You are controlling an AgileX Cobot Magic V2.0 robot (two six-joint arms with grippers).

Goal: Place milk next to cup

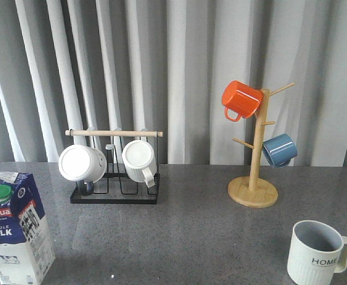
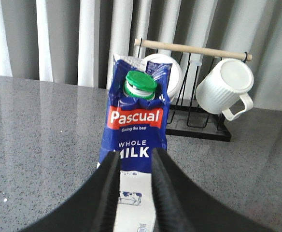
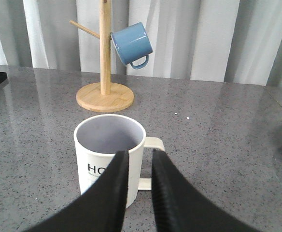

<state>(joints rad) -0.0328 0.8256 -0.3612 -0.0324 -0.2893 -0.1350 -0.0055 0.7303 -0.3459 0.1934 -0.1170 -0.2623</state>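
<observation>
A: Front: milk [image 1: 16,228] upright at the table's [image 1: 185,237] left edge, cup [image 1: 316,254] far right, well apart.

B: Left wrist: left gripper [image 2: 135,166] jaws narrow, empty, before the carton; should widen, grasp mid-body.

A: Right wrist: right gripper [image 3: 137,164] jaws narrow, empty.

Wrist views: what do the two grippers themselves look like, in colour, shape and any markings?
Both look alike. The left gripper and right gripper each show two matte black fingers, broad at the base and tapering to rounded tips, with ribbed inner faces. No markings, labels or cables show on them, and the front view shows neither arm.
</observation>
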